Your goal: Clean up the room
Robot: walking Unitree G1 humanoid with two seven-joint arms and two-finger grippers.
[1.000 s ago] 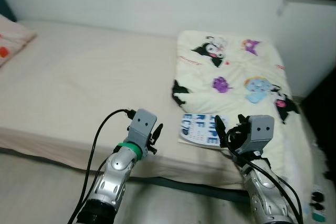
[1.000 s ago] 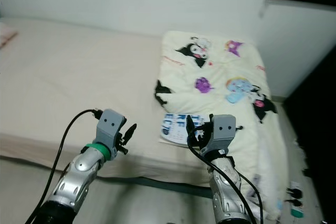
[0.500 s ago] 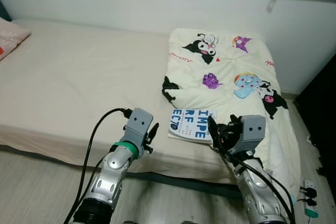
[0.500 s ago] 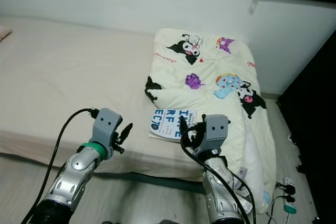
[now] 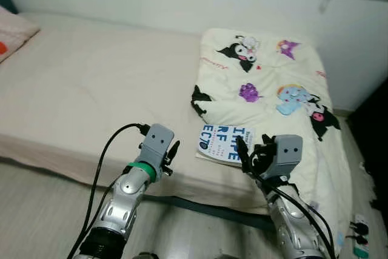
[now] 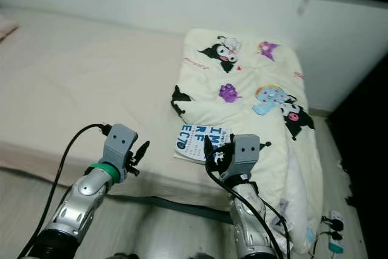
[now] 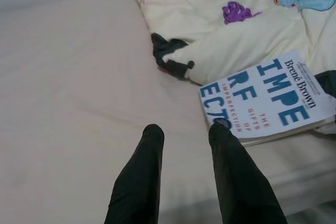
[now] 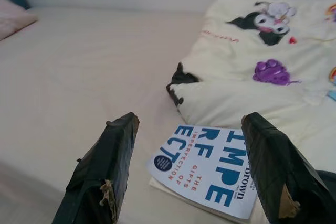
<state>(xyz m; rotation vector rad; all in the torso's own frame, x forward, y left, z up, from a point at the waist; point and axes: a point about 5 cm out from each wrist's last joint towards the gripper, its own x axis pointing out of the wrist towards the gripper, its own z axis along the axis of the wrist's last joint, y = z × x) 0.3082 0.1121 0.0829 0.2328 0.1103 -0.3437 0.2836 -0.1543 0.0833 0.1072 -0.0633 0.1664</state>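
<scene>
On the bed (image 5: 91,89), a book (image 5: 227,142) lies just ahead of the wide-spread right gripper (image 5: 250,154).

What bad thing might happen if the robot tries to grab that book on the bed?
The book lies flat on the soft mattress, so the open right gripper may only push it along. One side rests against the folded cartoon blanket, so the fingers might catch cloth. It also sits near the bed's edge and could slide off.
</scene>
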